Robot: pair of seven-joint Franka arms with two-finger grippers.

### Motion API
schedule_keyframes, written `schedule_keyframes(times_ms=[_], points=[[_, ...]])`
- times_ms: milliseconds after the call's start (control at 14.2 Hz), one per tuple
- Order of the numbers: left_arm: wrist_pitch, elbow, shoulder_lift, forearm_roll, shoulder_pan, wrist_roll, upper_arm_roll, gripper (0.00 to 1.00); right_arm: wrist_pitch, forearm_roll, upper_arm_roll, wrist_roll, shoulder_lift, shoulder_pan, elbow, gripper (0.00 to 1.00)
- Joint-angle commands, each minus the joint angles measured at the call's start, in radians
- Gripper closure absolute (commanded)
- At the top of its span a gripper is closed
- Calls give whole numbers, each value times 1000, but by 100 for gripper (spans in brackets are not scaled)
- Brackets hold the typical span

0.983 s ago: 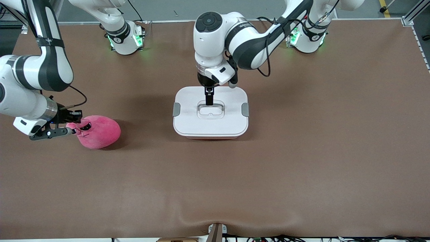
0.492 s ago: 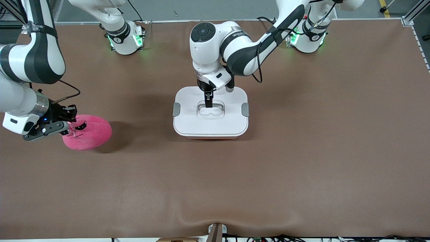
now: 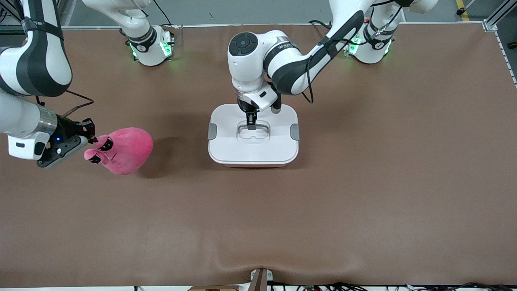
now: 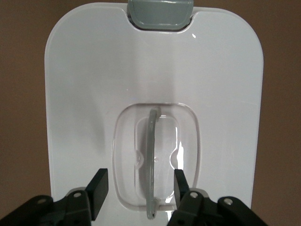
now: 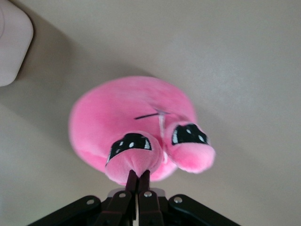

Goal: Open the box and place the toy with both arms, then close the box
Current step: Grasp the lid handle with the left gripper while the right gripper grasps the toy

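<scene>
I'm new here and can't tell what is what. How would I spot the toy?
Start at the white-lidded box mid-table, then look toward the right arm's end. There the right end effector pinches the toy, a hot-pink plush blob with dark half-closed eyes, the only soft, bright thing there.

Bright, even overhead light; soft shadows on the table [image 3: 363, 202], slight blur on the toy [image 5: 131, 122].

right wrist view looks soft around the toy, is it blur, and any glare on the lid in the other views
Right wrist view: the toy is slightly smeared at its edges, and the box corner is out of focus. Left wrist view: sharp, with small bright glints on the lid and the clear handle. Front view: even light, soft shadow beside the toy.
</scene>
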Motion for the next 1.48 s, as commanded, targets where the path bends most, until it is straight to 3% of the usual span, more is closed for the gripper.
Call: schedule_keyframes(times_ms=[0, 492, 632, 983, 1194, 1405], points=[[2, 23, 24, 43, -11, -18, 2, 36, -47, 26, 1, -98, -9, 14, 55, 100], [2, 23, 42, 44, -15, -13, 2, 39, -73, 31, 2, -158, -23, 120, 80, 100], [2, 23, 47, 54, -17, -12, 2, 43, -72, 31, 2, -158, -29, 149, 80, 100], [2, 25, 48, 58, -14, -13, 0, 65, -55, 31, 1, -161, -21, 224, 78, 100], [1, 26, 47, 58, -12, -6, 0, 100, -58, 31, -1, -224, -23, 226, 70, 100], [-21, 29, 24, 60, -6, 6, 0, 100, -68, 28, -4, -323, -31, 216, 69, 100]])
